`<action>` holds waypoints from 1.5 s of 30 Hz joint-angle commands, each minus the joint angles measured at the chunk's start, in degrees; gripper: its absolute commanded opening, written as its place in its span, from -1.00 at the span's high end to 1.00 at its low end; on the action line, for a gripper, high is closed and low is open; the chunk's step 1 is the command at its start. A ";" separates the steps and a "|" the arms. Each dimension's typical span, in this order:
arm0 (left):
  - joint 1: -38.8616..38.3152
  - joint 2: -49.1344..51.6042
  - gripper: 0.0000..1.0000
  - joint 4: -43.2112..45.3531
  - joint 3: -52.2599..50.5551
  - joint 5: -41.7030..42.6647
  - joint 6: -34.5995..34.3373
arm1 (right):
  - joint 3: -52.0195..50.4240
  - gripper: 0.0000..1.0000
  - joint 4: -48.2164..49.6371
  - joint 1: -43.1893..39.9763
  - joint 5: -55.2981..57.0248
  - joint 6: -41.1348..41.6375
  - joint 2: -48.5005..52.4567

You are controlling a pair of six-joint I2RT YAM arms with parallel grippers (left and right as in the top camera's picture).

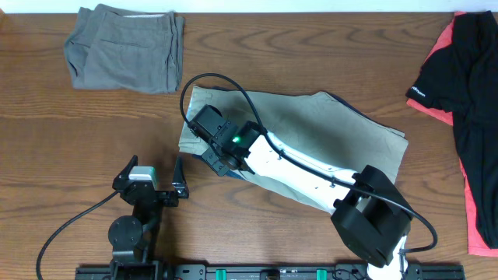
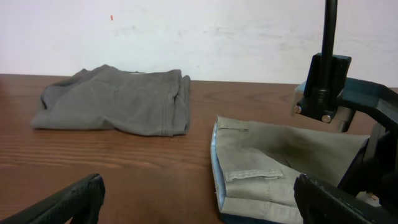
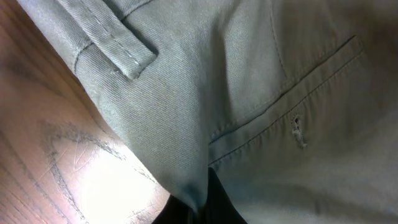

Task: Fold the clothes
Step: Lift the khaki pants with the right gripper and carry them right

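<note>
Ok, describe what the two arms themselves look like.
The left arm is mostly black, with a silver block behind its gripper and a thin black cable trailing off beside its gripper. The right arm has a long white link between black joints, a bulky black housing, a green light near the wrist and a black cable looping over it. Both have black fingers.

table (image 1: 311, 54): brown wood grain, smooth, faint sheen. khaki trousers (image 1: 327, 124): matt twill cloth, fine diagonal weave, stitched seams. grey garment (image 1: 124, 47): soft matt cloth, creased. black-and-red shirt (image 1: 475, 101): smooth thin fabric. right arm (image 1: 296, 167): glossy white shell, black matt housing. left gripper (image 1: 153, 177): black, matt, finely textured fingers (image 2: 74, 199).
</note>
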 commanded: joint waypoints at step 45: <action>-0.17 -0.61 -0.96 -1.75 -1.03 1.38 -0.48 | 6.47 0.98 -25.18 -60.98 33.46 10.99 -64.22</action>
